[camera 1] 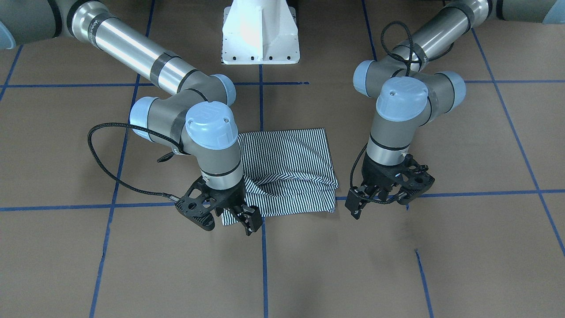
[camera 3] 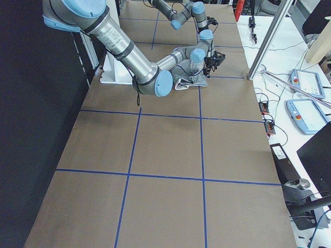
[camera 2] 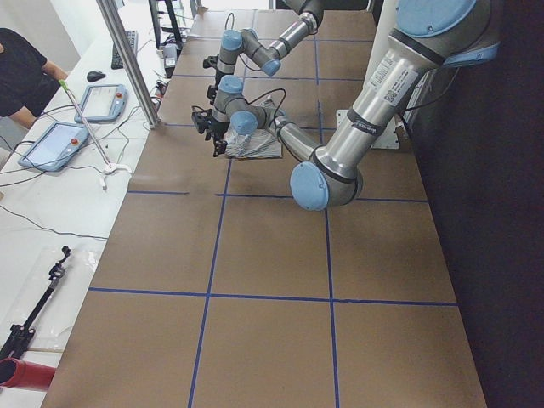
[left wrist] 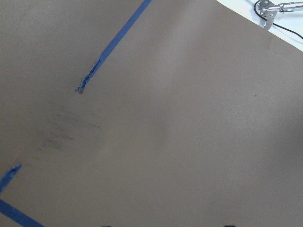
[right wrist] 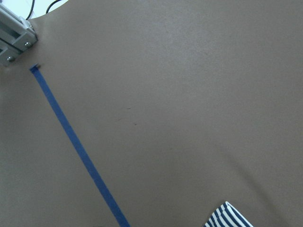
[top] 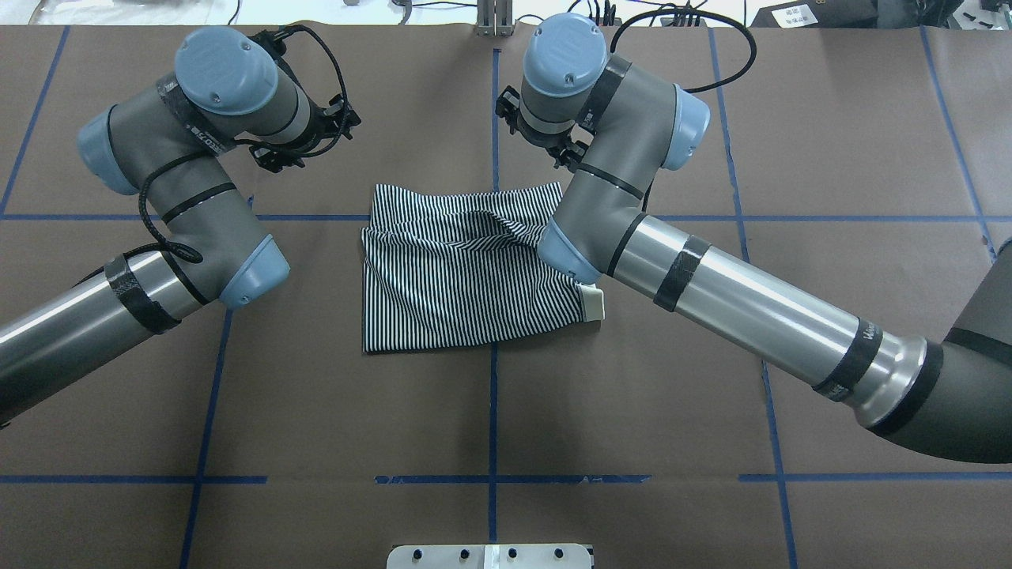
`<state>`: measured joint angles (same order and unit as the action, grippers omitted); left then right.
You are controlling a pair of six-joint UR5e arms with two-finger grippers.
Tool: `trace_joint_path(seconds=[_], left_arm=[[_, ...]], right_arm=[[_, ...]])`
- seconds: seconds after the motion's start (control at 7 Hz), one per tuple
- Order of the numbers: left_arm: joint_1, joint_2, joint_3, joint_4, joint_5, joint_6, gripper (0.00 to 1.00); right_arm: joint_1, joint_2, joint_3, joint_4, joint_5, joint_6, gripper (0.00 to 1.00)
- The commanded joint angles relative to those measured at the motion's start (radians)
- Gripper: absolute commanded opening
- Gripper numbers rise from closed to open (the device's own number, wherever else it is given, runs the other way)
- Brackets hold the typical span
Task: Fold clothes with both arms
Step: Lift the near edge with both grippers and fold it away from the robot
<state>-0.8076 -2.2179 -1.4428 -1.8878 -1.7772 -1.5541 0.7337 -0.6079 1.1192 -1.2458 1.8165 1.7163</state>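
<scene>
**Lining Up Both Grippers for the Next Fold**

Finding the polo shirt (top: 451, 284) lying near the middle of the table (top: 711, 395) as a folded rectangle, with a rumpled ridge (top: 490, 217) crossing its far half and a white collar (top: 593, 304) corner peeking out at 4 o'clock in the overhead view.

Reading the right gripper (camera 1: 227, 221) as released, jaws spread and grasping nothing, hanging at the shirt's corner at 1 o'clock overhead. Judging that it is not touching the cloth. Glimpsing only a striped tip at the bottom of its wrist view.

Reading the left gripper (camera 1: 380, 203) as released too and empty, hanging near 11 o'clock, just apart from the cloth. Seeing bare table alone through its wrist camera.

Judging the step as setting up a two-handed pinch on the far edge. Doing it well means:
- bringing the left gripper in onto the 11 o'clock corner, matching the right one's height
- going down far enough to be catching every layer, not just the top one
- closing both together
- lifting evenly and carrying toward 6 o'clock, holding the edge taut and pulling the ridge flat rather than folding it in
</scene>
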Motion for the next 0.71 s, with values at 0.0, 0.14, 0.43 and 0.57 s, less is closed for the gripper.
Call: trace_joint_path(seconds=[0.0,0.14,0.43,0.57], left_arm=[[-0.01,0.023,-0.052,0.013,-0.054,0.053,1.0],[-0.025,0.067,-0.124,0.039,-0.057,0.102,1.0],[-0.054,0.096,-0.154,0.061,-0.082,0.152,1.0],[-0.055,0.101,-0.156,0.059,-0.082,0.152,1.0]], right_arm=[[0.001,0.003,0.048,-0.088,0.053,-0.104,1.0],[-0.034,0.003,0.088,-0.204,0.04,-0.226,1.0],[-0.118,0.043,0.097,-0.347,-0.032,-0.431,1.0],[-0.138,0.057,0.096,-0.406,-0.046,-0.501,1.0]])
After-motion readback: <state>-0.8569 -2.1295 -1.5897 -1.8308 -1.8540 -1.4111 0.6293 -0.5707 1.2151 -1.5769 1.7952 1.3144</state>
